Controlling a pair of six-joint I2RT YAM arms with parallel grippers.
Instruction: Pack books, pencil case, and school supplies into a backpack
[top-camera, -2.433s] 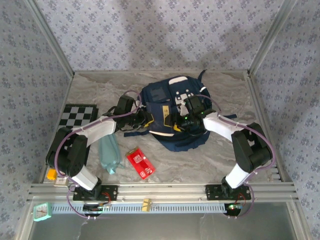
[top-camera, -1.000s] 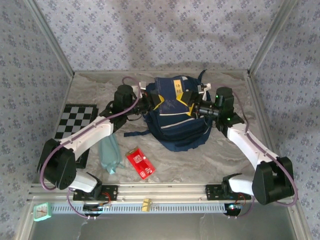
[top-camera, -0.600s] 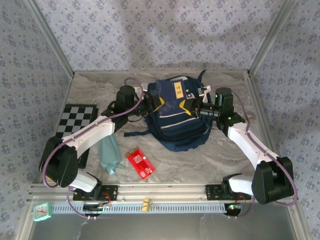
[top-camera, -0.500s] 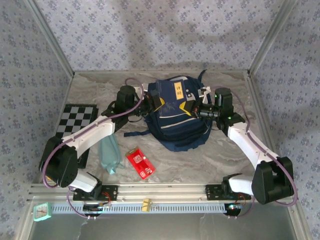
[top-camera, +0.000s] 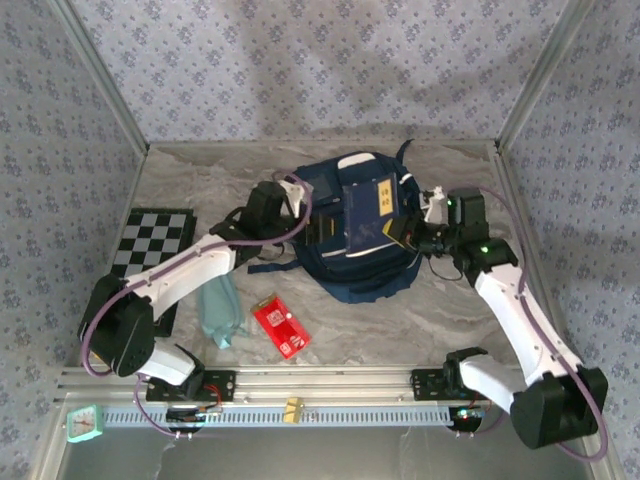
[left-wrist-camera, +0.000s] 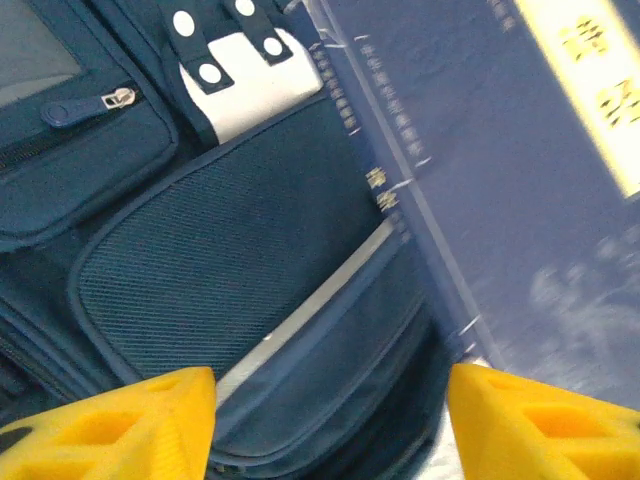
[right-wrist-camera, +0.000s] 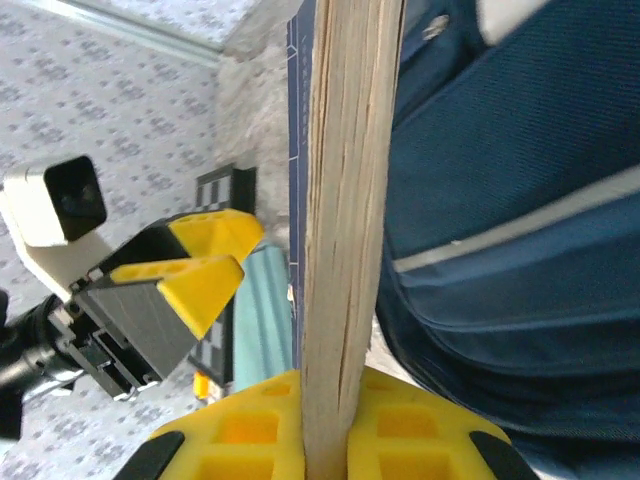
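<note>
right wrist: books (right-wrist-camera: 345, 200) edge-on, clamped between the right jaws (left jaws parted, empty, alongside)

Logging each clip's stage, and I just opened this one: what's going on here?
The right gripper is shut on the edge of the books, navy cover with a yellow label facing up, holding them over the backpack, which lies on the table. The left gripper is open beside the books, gripping nothing. The pencil case and red packet lie on the table, not yet packed.
</note>
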